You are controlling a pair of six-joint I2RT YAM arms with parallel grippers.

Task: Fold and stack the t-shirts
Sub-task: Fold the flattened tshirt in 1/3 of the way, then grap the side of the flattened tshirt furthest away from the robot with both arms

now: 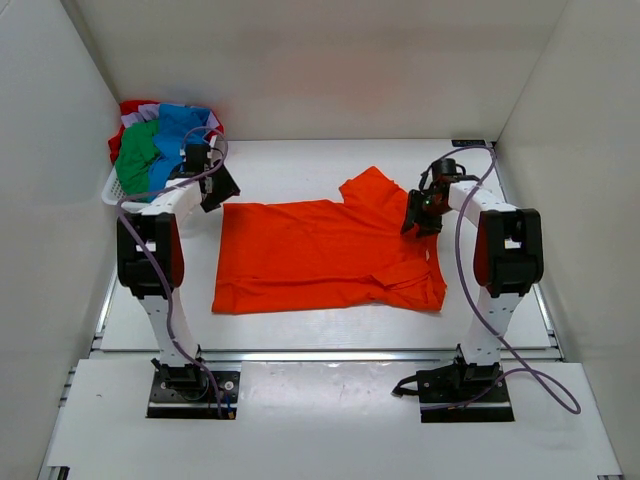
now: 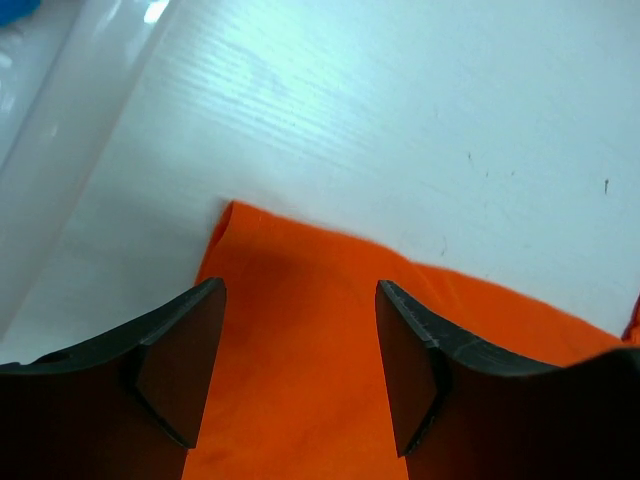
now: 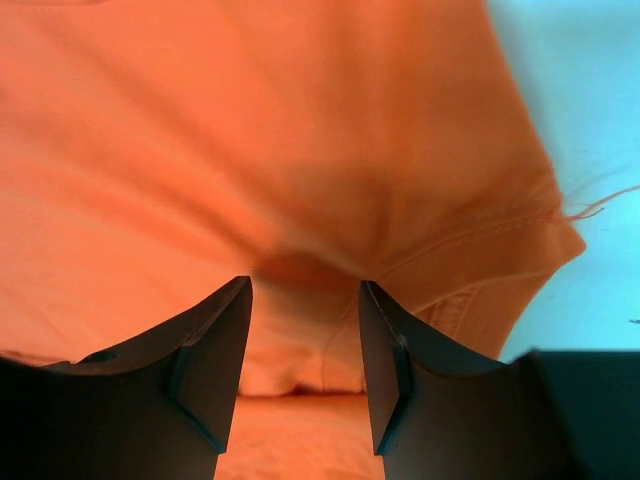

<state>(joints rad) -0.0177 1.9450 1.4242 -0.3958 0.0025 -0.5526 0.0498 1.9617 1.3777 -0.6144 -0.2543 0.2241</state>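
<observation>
Left gripper (image 2: 300, 290) hangs open and empty, a corner of the orange t-shirt (image 1: 320, 255) just beneath its tips. Right gripper (image 3: 305, 285) stands parted over puckered sleeve cloth, apparently not pinching. Folding seems barely begun; next, both should pinch cloth.

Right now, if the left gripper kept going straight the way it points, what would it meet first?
Probably the orange t-shirt, near its corner; the cloth lies straight ahead of the open left gripper, on the table. How far is unclear.
</observation>
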